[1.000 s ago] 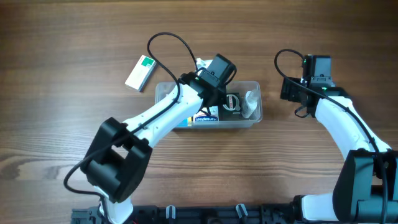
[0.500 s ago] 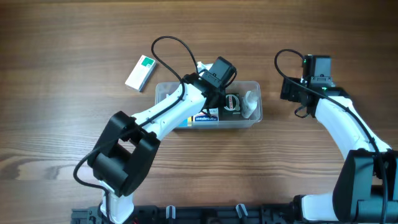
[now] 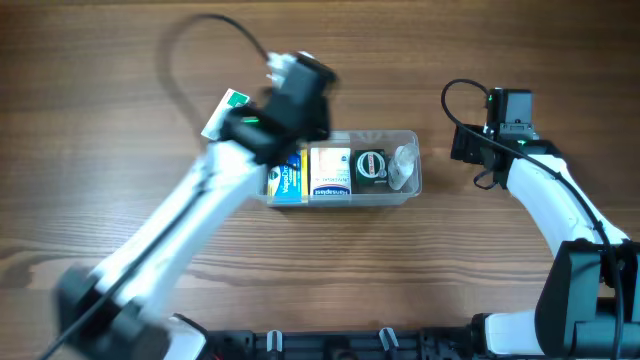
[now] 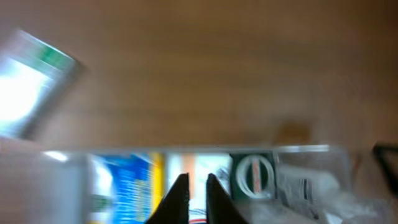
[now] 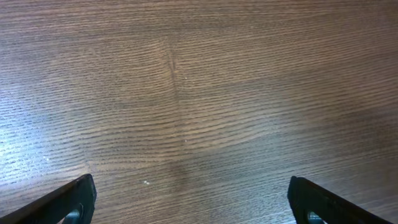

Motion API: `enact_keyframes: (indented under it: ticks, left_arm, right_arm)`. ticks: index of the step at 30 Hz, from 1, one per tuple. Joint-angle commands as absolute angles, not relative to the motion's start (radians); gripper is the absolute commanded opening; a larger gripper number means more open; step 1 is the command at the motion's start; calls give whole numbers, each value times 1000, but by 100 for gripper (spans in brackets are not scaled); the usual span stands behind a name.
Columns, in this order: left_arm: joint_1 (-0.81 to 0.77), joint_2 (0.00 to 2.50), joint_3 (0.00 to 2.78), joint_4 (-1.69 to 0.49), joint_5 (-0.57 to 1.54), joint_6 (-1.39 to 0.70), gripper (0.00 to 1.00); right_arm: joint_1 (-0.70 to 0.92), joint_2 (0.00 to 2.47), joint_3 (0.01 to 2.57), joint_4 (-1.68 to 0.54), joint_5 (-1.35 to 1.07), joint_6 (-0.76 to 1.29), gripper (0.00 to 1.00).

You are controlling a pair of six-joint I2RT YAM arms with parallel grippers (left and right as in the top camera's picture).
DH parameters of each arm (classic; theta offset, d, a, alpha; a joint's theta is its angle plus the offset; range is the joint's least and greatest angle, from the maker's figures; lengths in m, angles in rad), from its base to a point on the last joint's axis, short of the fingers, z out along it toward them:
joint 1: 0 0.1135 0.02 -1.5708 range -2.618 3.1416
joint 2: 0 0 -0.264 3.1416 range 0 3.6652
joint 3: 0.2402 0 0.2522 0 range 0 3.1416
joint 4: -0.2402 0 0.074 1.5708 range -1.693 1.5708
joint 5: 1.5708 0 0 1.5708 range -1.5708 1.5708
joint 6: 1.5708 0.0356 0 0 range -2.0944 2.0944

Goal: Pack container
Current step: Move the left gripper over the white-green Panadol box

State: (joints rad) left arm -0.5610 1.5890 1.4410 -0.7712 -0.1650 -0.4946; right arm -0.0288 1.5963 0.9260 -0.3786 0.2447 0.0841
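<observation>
The clear container (image 3: pixel 408 192) sits mid-table. It holds a blue-and-yellow box (image 3: pixel 286 177), a white-and-orange box (image 3: pixel 330 171), a green item with a round ring (image 3: pixel 371 165) and a clear plastic piece (image 3: pixel 402 166). My left gripper (image 3: pixel 278 135) is blurred with motion and hangs above the container's left end. In the left wrist view its jaws (image 4: pixel 193 186) are partly open and empty over the white-and-orange box (image 4: pixel 198 171), with the container rim (image 4: pixel 298 149) in view. My right gripper (image 3: pixel 470 145) is open and empty to the container's right, over bare wood (image 5: pixel 196 199).
A white-and-green box (image 3: pixel 226 104) lies on the table up-left of the container, partly covered by my left arm. It also shows in the left wrist view (image 4: pixel 28 84). Black cables loop above both arms.
My left gripper has come up out of the container and swung left and away, uncovering the boxes inside. The right arm has not moved.
</observation>
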Motion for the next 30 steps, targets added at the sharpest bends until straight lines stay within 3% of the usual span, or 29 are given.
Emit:
enact_keyframes:
  ticks: [1,9,14,15,17,18,21,24,26,30]
  left_arm:
    - [-412,1502,1454,-831,-238,-260,11]
    - [-45,1590,1451,-852,-213,-186,4]
    - [44,1714,1451,-802,-78,-125,4]
    - [47,1742,1451,-789,-60,-76,16]
    - [47,1788,1451,-760,-48,-15,27]
    - [47,1819,1451,-740,-27,27,39]
    - [47,1875,1451,-723,28,94,54]
    - [47,1924,1451,-712,98,167,85]
    - [47,1949,1451,-709,144,224,94]
    - [47,2015,1450,-695,240,341,99]
  right_arm:
    - [-27,1605,922,-374,262,78,100]
    - [-27,1605,922,-374,262,78,100]
    - [-27,1605,922,-374,262,78,100]
    - [-27,1605,922,-374,262,78,100]
    - [-27,1605,922,-374,262,78,100]
    - [-27,1605,922,-374,262,78,100]
    - [-27,1605,922,-374,262,78,100]
    - [-27,1605,922,-374,262,78,100]
    - [-27,1605,922,-374,262,78,100]
    - [-27,1605,922,-374,262,78,100]
